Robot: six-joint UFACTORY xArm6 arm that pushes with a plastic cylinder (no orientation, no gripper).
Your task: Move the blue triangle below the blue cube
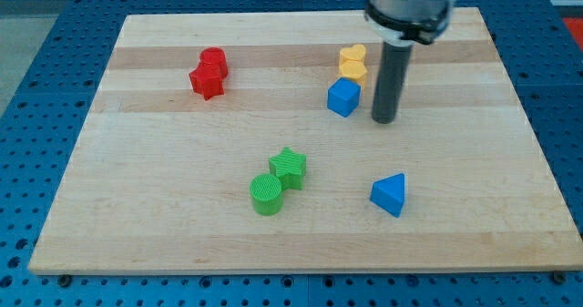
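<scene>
With no hand to open or close, my tip (384,120) stands just right of the blue cube (343,97), so it should circle to the blue triangle (390,195), near-right on the desk (146,207), and nudge it leftward.

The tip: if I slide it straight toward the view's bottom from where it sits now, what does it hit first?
My tip sits just right of the blue cube. Straight toward the view's bottom, the first thing in line looks like the blue triangle; the board between them looks free, though exact alignment is uncertain.
</scene>
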